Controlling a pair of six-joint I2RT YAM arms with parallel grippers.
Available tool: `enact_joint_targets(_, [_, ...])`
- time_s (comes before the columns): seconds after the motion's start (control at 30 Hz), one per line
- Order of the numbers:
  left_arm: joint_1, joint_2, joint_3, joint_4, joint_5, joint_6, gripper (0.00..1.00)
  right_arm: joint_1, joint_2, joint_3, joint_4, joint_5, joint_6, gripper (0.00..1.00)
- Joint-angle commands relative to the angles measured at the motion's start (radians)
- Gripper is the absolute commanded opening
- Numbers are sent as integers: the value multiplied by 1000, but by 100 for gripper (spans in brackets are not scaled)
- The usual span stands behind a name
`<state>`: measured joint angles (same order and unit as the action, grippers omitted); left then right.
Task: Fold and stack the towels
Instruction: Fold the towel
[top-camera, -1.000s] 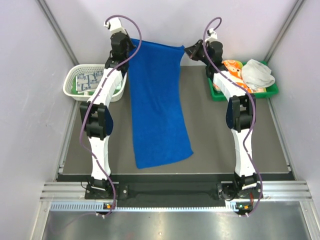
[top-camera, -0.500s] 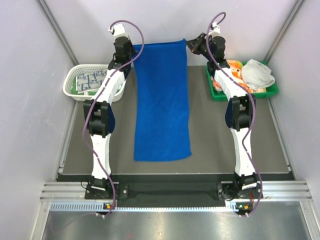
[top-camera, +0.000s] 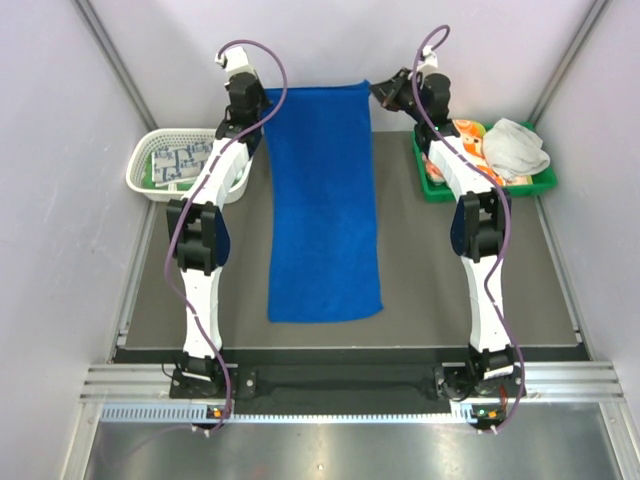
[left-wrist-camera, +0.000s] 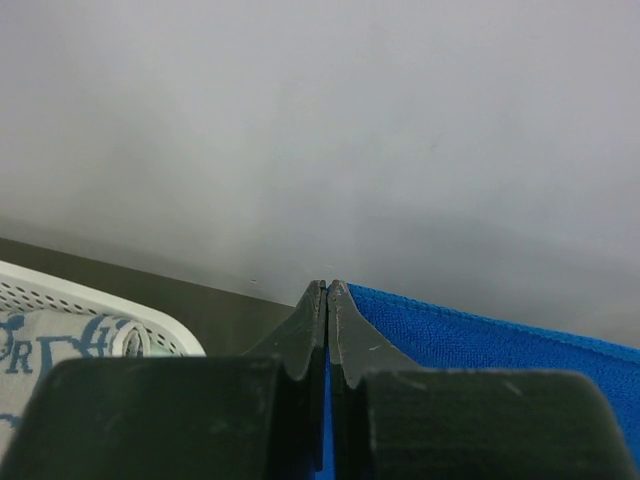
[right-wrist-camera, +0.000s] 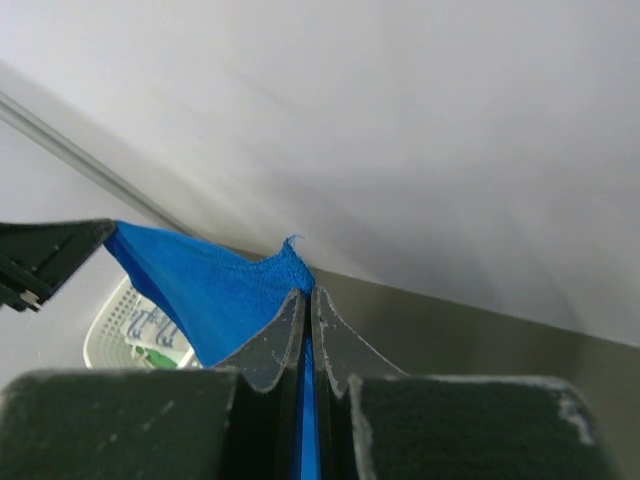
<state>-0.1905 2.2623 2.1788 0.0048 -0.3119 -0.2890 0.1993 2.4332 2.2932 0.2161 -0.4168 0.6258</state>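
Grey matte table (top-camera: 450, 300), pale walls on three sides. Royal blue towel (top-camera: 322, 210) lies up the middle, long axis running from the arm bases toward the back wall, far hem lifted off the surface. Left gripper (top-camera: 260, 95) is pinched tight on the far left corner, right gripper (top-camera: 377, 90) on the far right corner; both wrist views show the jaws closed with blue cloth between them. Near hem lies free, so a fold would likely carry the held edge back toward it. White mesh basket (top-camera: 140, 172) holding a printed towel (top-camera: 182, 160) sits left; green tray (top-camera: 432, 186) with a grey towel (top-camera: 515, 145) and an orange-print towel (top-camera: 465, 133) sits right. Neither looks to obstruct that path.
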Motion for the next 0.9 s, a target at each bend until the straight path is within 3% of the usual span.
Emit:
enact_joint_targets(0.0, [25, -18, -10, 69, -1, -4, 0, -41, -31, -60, 55, 7, -1, 0])
enact_joint_targets(0.33, [-10, -130, -261, 126, 22, -45, 0, -47, -226, -417, 121, -4, -8, 0])
enact_joint_targets(0.87, [-66, -401, -731, 233, -22, -108, 0, -44, -499, -770, 132, -20, -26, 0])
